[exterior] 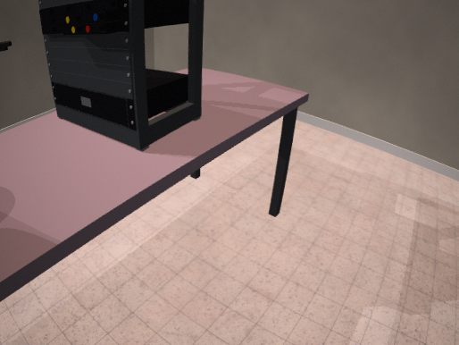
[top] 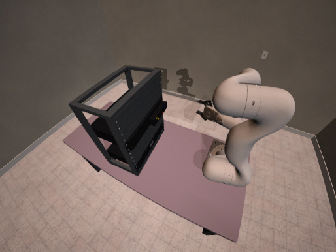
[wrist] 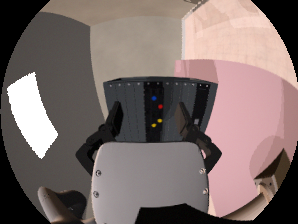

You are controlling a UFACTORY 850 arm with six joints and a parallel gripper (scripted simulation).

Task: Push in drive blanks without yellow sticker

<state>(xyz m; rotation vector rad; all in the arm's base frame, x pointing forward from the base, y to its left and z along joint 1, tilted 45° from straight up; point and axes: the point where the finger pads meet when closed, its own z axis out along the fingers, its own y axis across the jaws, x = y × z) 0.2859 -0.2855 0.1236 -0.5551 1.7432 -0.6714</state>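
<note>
The black rack stands on the pink table, its front facing my arm. The storage chassis sits about midway up the rack front. Its blanks carry a blue sticker, a red sticker and two yellow stickers. The wrist view shows the rack front with the blue, red and yellow stickers between my fingers. My gripper is open and empty, in the air well apart from the rack front, pointing at it. One fingertip shows at the left edge of the exterior view.
A lower black unit with a grey label sits at the rack's bottom. The arm's base stands on the table opposite the rack. The table edge and a table leg lie to the rack's side. Walls stand behind.
</note>
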